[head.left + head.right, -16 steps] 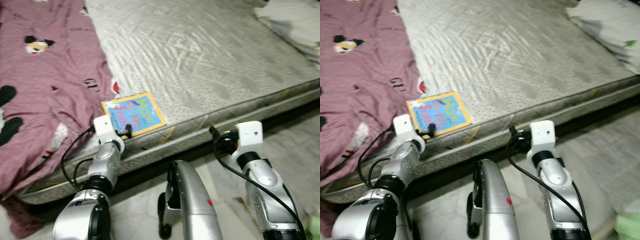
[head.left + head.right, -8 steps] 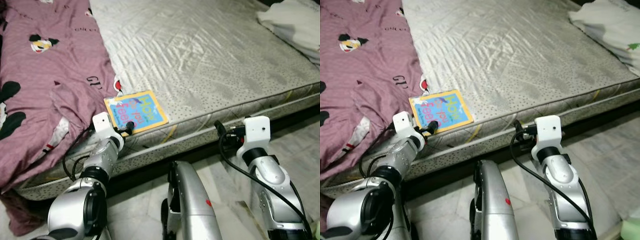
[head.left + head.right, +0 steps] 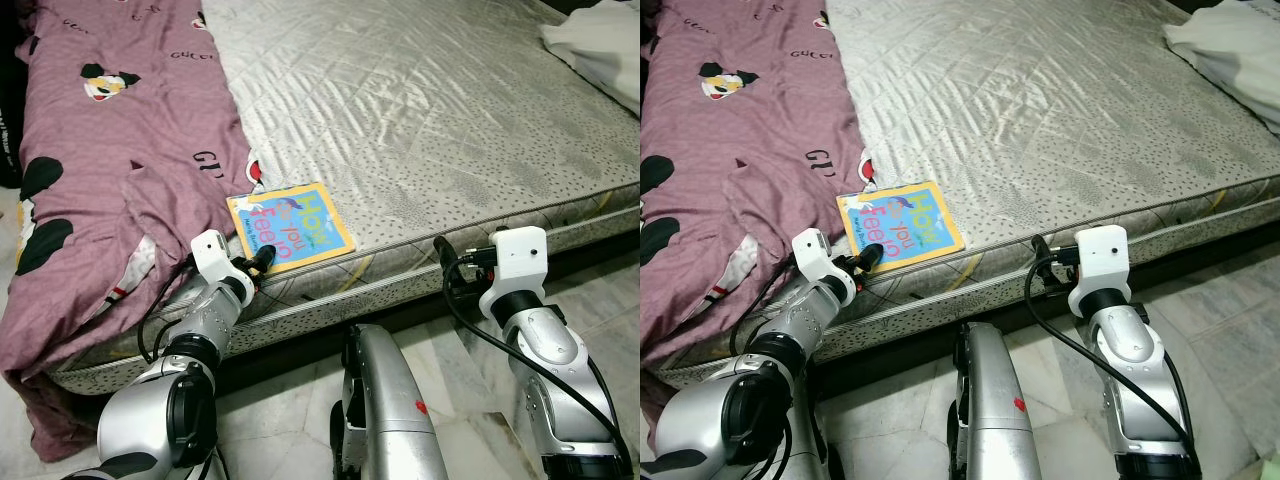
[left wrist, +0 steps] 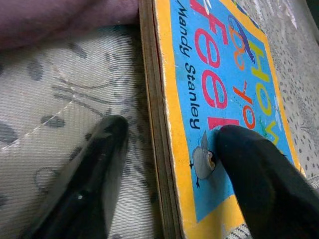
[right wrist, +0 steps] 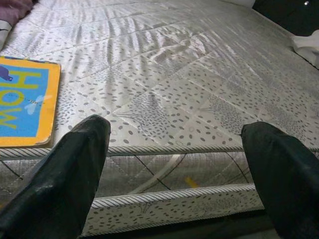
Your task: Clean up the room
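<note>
One book (image 3: 290,227) with a blue and yellow cover lies flat at the mattress's (image 3: 440,120) front edge, just beside a purple blanket (image 3: 100,170). Left gripper (image 4: 164,169) straddles the book's near corner, jaws apart, one finger on the cover. Right gripper (image 5: 174,169) hovers at the mattress edge, jaws apart and empty.

Left gripper (image 3: 260,262) at the near edge of a picture book (image 3: 289,227) on a bare mattress (image 3: 430,110).

The book lies flat near the mattress edge, just beside a mauve printed sheet (image 3: 110,170) that covers the mattress's left part. The right gripper (image 3: 450,262) hangs in front of the mattress side, above a pale tiled floor (image 3: 590,290). White bedding (image 3: 600,50) lies at the far right corner.
</note>
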Controlling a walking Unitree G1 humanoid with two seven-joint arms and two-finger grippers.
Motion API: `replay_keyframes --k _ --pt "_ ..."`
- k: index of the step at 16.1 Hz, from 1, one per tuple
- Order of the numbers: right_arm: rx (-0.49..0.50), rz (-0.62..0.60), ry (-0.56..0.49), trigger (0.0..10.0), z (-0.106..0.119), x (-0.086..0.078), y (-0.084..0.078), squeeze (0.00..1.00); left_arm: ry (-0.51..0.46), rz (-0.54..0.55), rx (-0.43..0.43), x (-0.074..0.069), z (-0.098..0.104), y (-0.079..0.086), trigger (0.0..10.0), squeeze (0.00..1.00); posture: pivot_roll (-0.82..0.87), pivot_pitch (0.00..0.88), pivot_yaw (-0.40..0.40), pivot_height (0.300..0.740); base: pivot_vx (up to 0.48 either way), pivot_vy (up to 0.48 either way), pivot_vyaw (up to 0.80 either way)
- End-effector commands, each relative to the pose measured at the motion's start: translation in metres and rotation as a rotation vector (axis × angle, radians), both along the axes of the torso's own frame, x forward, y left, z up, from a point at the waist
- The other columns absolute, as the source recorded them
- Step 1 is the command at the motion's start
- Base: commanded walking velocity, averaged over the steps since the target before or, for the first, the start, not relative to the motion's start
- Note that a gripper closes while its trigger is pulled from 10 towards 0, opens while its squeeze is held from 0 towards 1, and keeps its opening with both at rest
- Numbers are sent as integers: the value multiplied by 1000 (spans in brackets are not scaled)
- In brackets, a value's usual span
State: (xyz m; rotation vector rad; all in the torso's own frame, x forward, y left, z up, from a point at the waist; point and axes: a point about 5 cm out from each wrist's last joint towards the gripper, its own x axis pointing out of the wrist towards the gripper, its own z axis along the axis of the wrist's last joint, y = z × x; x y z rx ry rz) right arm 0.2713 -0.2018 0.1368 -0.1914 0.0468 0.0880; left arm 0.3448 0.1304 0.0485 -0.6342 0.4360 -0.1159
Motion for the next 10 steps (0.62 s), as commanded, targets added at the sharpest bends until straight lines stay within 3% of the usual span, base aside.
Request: replay_keyframes --k 1,6,10 --pt "-19 10 -17 10000 6 2 0 0 80 -85 -61 -9 -12 -22 0 0 -238 95 -108 481 0 0 0" --pt "-21 17 -30 10000 8 8 3 0 82 -167 -123 -7 -5 -41 0 0 -232 89 -106 481 0 0 0" --pt "-19 12 -36 10000 8 10 4 0 78 -172 -128 -5 -2 -43 0 0 -229 84 -100 481 0 0 0"
